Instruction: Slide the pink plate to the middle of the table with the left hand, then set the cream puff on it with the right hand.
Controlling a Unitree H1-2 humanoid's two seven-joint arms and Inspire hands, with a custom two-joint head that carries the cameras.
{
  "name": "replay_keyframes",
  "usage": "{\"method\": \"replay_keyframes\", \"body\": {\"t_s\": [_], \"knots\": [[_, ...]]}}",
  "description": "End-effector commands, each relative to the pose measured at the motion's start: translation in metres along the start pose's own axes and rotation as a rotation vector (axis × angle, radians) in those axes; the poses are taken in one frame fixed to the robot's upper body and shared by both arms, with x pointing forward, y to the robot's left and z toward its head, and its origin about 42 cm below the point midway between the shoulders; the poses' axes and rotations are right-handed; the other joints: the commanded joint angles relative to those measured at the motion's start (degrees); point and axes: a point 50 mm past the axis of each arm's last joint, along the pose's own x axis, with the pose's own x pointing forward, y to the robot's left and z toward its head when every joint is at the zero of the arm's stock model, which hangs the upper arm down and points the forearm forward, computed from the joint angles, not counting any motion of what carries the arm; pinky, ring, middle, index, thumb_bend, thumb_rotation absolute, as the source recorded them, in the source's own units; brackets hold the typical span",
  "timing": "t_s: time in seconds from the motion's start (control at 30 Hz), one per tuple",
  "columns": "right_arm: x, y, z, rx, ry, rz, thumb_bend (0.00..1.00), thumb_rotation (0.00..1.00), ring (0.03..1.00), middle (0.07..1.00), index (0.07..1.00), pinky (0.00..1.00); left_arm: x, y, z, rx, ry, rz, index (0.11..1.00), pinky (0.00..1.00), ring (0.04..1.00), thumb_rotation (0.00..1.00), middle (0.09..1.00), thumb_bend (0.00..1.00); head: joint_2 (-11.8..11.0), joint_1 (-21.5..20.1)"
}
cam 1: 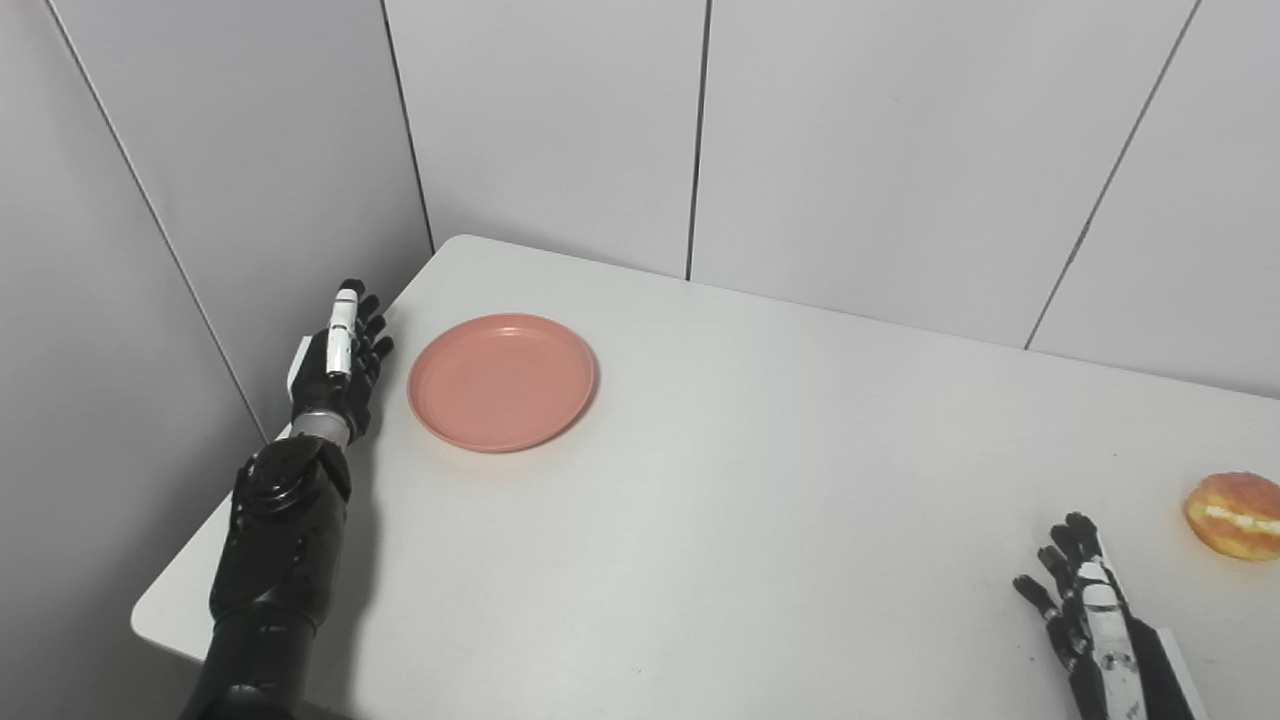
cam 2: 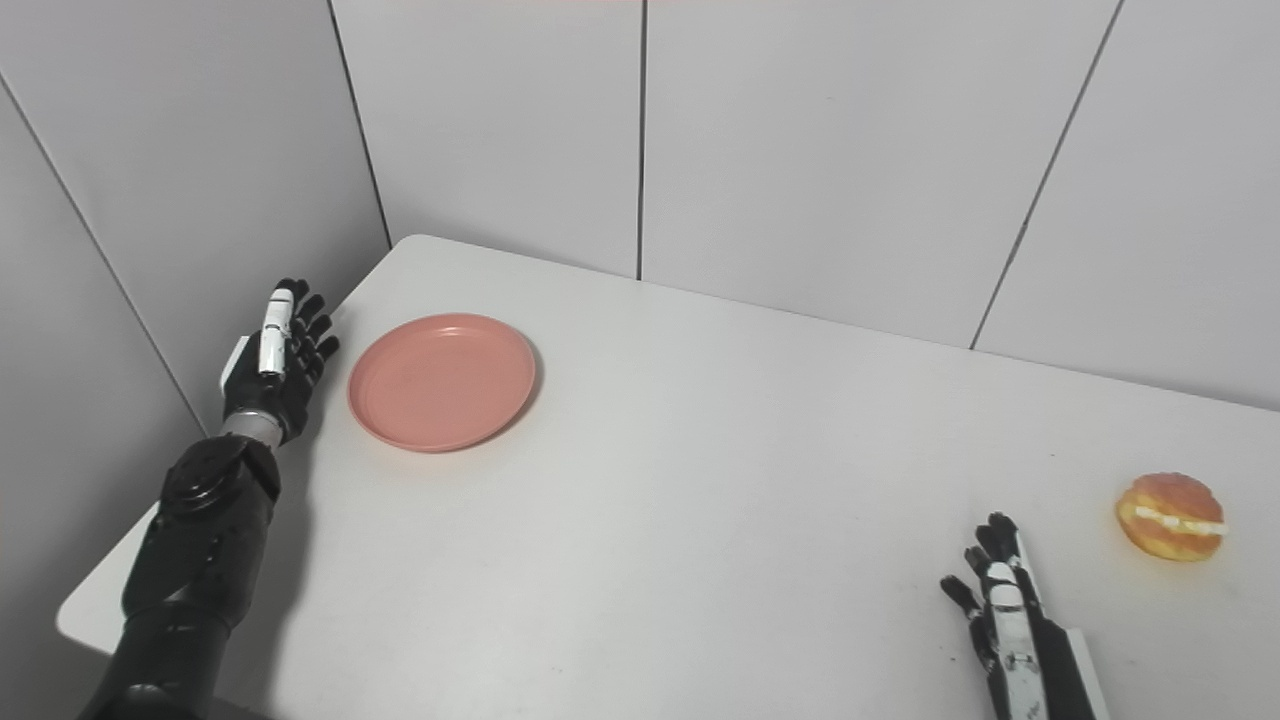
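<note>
A pink plate (cam 1: 500, 381) lies flat on the white table (cam 1: 750, 480) near its far left corner. My left hand (cam 1: 339, 366) stands just left of the plate at the table's left edge, open, fingers straight, a small gap from the rim. A cream puff (cam 1: 1234, 514), golden with a white filling line, sits at the right side of the table. My right hand (cam 1: 1085, 614) rests low at the front right, open with fingers spread, a short way left of and nearer than the puff. Neither hand holds anything.
Grey wall panels (cam 1: 850, 150) close in the table at the back and left. The table's rounded front left corner (cam 1: 150, 620) lies beside my left forearm.
</note>
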Motion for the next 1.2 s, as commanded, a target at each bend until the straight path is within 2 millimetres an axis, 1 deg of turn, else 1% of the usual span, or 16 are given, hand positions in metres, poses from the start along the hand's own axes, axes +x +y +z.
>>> {"method": "replay_keyframes", "body": {"t_s": [0.0, 0.2, 0.3, 0.37, 0.47, 0.63, 0.8, 0.87, 0.93, 1.0, 1.17], "knots": [[0.005, -0.001, 0.01, -0.009, -0.042, 0.007, 0.12, 1.0, 1.0, 1.0, 1.0, 1.0, 0.009, -0.011, 0.012, -0.012, -0.045, -0.044, 0.98, 1.0, 0.992, 1.0, 0.992, 0.34, 0.0, 0.0], [0.005, 0.0, 0.011, -0.011, -0.045, 0.01, 0.11, 1.0, 1.0, 1.0, 1.0, 1.0, 0.009, -0.021, -0.003, -0.026, -0.014, -0.071, 0.968, 1.0, 0.98, 1.0, 0.981, 0.36, 0.1, -0.2], [0.005, 0.0, 0.012, 0.001, -0.041, 0.006, 0.11, 1.0, 1.0, 1.0, 1.0, 1.0, 0.008, -0.031, -0.01, -0.025, 0.01, -0.098, 0.946, 1.0, 0.973, 1.0, 0.969, 0.38, 0.2, -0.5], [0.004, 0.001, 0.012, -0.001, -0.042, 0.006, 0.11, 1.0, 1.0, 1.0, 1.0, 1.0, 0.006, -0.038, -0.013, -0.023, 0.019, -0.118, 0.948, 1.0, 0.972, 1.0, 0.967, 0.38, 0.3, -0.6], [0.005, 0.001, 0.011, -0.015, -0.044, 0.002, 0.11, 1.0, 0.999, 1.0, 1.0, 1.0, 0.001, -0.05, -0.016, -0.022, 0.025, -0.149, 0.951, 0.98, 0.964, 1.0, 0.96, 0.38, 0.4, -0.8], [0.005, 0.002, 0.012, -0.013, -0.044, 0.001, 0.12, 1.0, 0.994, 1.0, 1.0, 1.0, -0.006, -0.065, -0.021, -0.008, 0.034, -0.202, 0.96, 0.98, 0.971, 1.0, 0.974, 0.39, 0.8, -1.3], [0.005, 0.003, 0.012, -0.014, -0.047, 0.002, 0.12, 1.0, 1.0, 1.0, 1.0, 1.0, -0.014, -0.08, -0.025, -0.037, 0.058, -0.228, 0.968, 0.99, 0.976, 1.0, 0.981, 0.35, 1.0, -1.4], [0.005, 0.002, 0.012, -0.023, -0.051, 0.005, 0.12, 1.0, 1.0, 1.0, 1.0, 1.0, -0.017, -0.085, -0.027, -0.047, 0.065, -0.243, 0.972, 0.99, 0.978, 1.0, 0.983, 0.34, 1.0, -1.6], [0.005, 0.002, 0.011, -0.029, -0.052, 0.006, 0.12, 1.0, 1.0, 1.0, 1.0, 1.0, -0.018, -0.089, -0.029, -0.051, 0.073, -0.261, 0.979, 1.0, 0.986, 1.0, 0.988, 0.37, 1.1, -1.7], [0.005, 0.002, 0.011, -0.028, -0.053, 0.005, 0.12, 1.0, 0.997, 1.0, 1.0, 1.0, -0.02, -0.093, -0.032, -0.054, 0.082, -0.273, 0.984, 1.0, 0.988, 1.0, 0.989, 0.36, 1.3, -1.9], [0.005, 0.002, 0.011, -0.03, -0.061, 0.009, 0.12, 1.0, 0.992, 1.0, 1.0, 1.0, -0.023, -0.104, -0.04, -0.079, 0.102, -0.284, 0.974, 1.0, 0.983, 1.0, 0.981, 0.37, 1.7, -2.4]]}}
